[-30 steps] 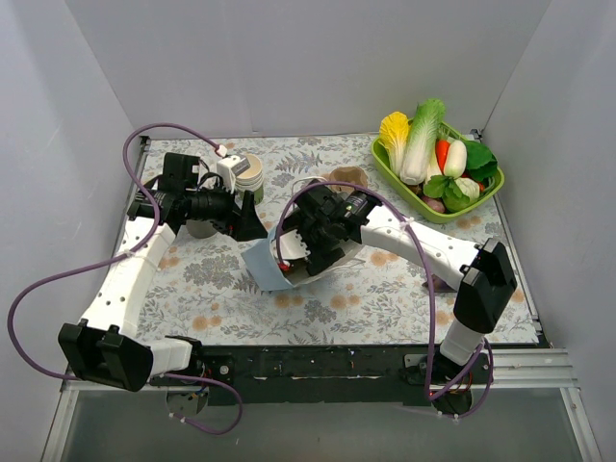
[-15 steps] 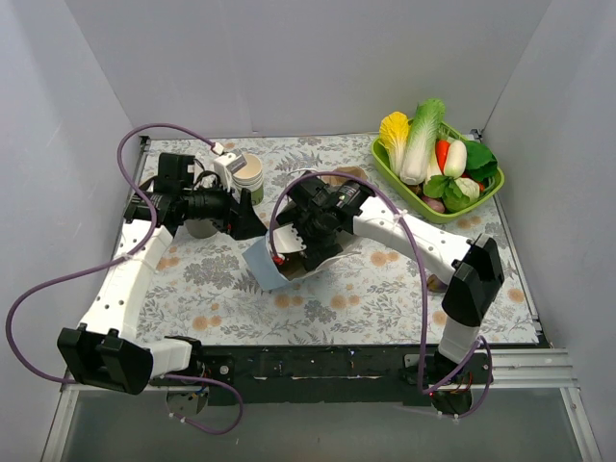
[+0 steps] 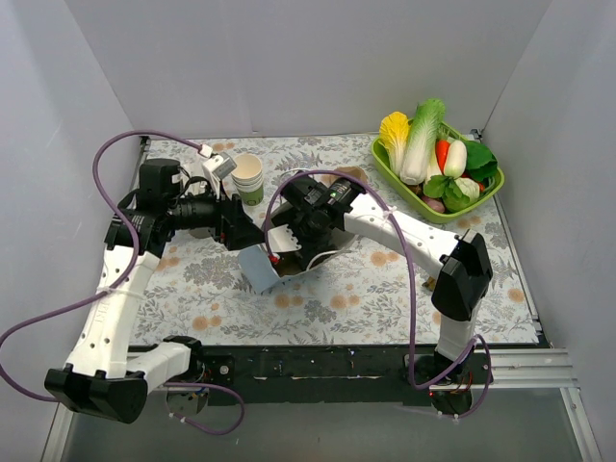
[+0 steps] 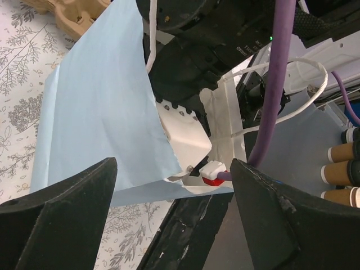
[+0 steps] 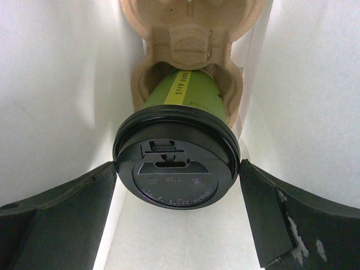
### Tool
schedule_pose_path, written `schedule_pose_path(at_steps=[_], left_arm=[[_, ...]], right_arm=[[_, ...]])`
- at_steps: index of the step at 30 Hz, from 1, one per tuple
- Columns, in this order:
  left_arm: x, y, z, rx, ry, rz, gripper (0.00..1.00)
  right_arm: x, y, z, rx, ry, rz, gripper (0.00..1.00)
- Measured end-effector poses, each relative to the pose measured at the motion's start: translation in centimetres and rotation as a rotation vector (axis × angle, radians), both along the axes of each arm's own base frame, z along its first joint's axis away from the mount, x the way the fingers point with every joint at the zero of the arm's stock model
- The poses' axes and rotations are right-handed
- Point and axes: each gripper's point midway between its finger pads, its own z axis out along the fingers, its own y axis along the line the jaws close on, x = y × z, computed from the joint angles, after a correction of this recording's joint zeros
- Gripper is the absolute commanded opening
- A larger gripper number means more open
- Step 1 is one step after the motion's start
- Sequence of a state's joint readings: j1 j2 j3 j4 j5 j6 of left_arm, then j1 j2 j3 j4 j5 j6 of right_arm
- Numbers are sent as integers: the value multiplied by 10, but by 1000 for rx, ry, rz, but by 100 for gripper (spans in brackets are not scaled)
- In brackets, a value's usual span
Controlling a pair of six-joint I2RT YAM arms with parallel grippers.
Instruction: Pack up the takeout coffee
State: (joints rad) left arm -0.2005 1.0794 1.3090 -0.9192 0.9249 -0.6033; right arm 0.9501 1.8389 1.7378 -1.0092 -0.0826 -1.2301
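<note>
Seen from above, the paper bag (image 3: 255, 268) hides my right jaws (image 5: 178, 164) and the takeout coffee (image 5: 177, 163) between them. Beyond those jaws, the cup's base is sunk out of sight in the pulp carrier (image 5: 188, 34). Both wrist pictures crop my fingers (image 4: 62, 225) at the bottom edge. Whether my right fingers touch the lid, I cannot tell.
</note>
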Motion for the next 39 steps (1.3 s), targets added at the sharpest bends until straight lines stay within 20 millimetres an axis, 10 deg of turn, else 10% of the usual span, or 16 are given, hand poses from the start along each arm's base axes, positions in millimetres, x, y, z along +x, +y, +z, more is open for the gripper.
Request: schedule_pose_path(at_steps=[26, 39], left_arm=[[58, -6, -48, 9, 163, 154, 75], [72, -7, -62, 30, 188, 161, 76]], right_arm=[[-25, -7, -4, -32, -56, 74, 93], [-28, 26, 98, 342, -209, 127, 94]])
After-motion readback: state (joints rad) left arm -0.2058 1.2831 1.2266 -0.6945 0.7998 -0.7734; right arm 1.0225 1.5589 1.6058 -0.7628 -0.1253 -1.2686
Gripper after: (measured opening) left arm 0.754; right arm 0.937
